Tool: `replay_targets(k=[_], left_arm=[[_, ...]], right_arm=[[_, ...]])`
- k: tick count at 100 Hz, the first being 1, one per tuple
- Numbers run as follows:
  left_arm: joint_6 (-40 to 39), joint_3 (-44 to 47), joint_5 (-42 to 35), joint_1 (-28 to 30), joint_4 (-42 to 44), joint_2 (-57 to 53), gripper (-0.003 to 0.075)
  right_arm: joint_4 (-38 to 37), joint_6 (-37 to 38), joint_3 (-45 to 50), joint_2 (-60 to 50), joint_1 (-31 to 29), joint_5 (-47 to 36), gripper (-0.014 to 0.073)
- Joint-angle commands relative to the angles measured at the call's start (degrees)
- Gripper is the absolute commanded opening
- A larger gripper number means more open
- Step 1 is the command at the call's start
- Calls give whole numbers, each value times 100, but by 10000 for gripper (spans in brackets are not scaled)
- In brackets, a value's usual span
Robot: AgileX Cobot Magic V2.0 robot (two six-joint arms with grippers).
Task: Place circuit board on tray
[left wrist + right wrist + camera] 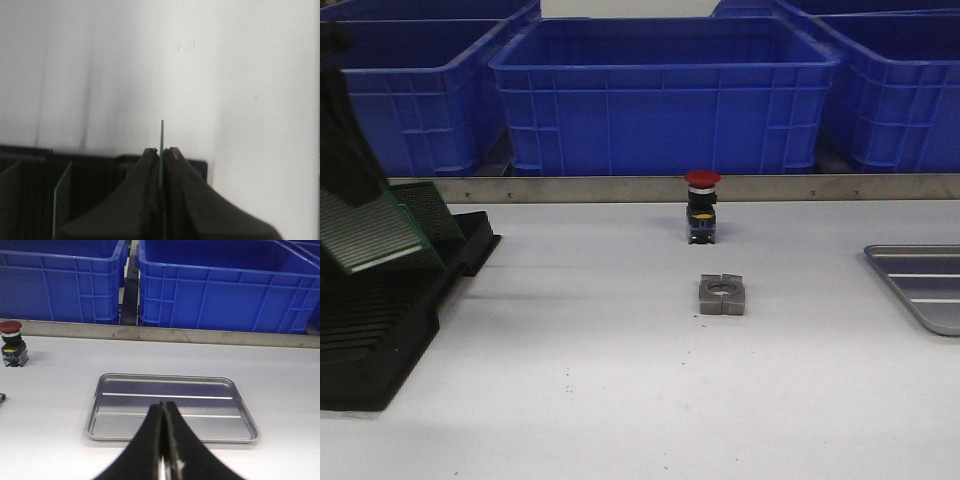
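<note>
My left gripper [161, 150] is shut on a thin green circuit board [162, 134], seen edge-on between its fingers. In the front view the board [365, 232] is held tilted above the black slotted rack [380, 335] at the far left. More green boards [62, 197] stand in the rack. The grey metal tray [920, 290] lies at the table's right edge, far from the board. In the right wrist view my right gripper [163, 403] is shut and empty, hovering at the near side of the tray [200, 388], which holds nothing.
A red-capped push-button switch [702, 205] stands mid-table, and it also shows in the right wrist view [11, 342]. A grey metal block with a hole [722, 295] lies in front of it. Big blue bins [660, 90] line the back behind a metal strip.
</note>
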Motion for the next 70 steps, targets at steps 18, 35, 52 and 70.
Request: replay_targets(k=[18,35,52,70], left_arm=[[-17,-278,594,-35,-3066,-100,-17],[-17,-278,544,-316,-3698,-39,-17],[-17,-278,75,-847,-3430,-39,-17],[-17,-278,-191,-1348,-3440,-39,-17]], right_arm=[[-57,-3,8,-122,-27,-456,-60],[-64,-3,8,-122,-27,-469,-60],[-64,-3,8,-122,-27,-469,-60],[-64,-3,3,-122,-27,-552,-60]])
